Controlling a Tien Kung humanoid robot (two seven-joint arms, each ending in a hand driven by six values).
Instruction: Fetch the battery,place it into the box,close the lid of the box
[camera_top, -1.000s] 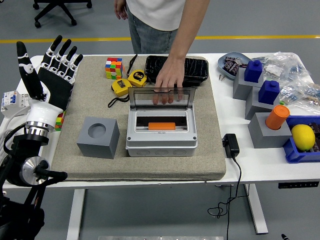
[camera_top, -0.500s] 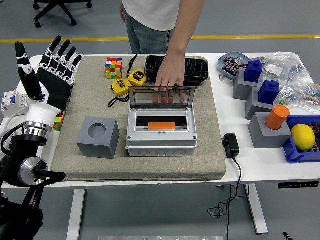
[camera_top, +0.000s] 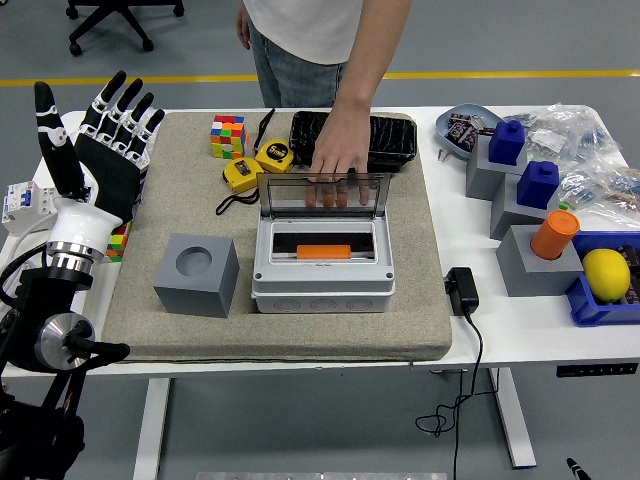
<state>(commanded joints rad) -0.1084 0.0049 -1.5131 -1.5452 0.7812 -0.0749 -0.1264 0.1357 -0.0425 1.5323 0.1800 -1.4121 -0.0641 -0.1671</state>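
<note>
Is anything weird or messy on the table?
Nothing is spilled or broken. One odd thing: a person's hand rests behind the clear lid of the open box, while the left robot hand is raised with fingers spread at the table's left, holding nothing.

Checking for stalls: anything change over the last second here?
Almost nothing. The left hand stays raised and open at the table's left edge. The person's hand still rests on the upright clear lid; the orange battery still lies in the box. Right arm not seen.
</note>
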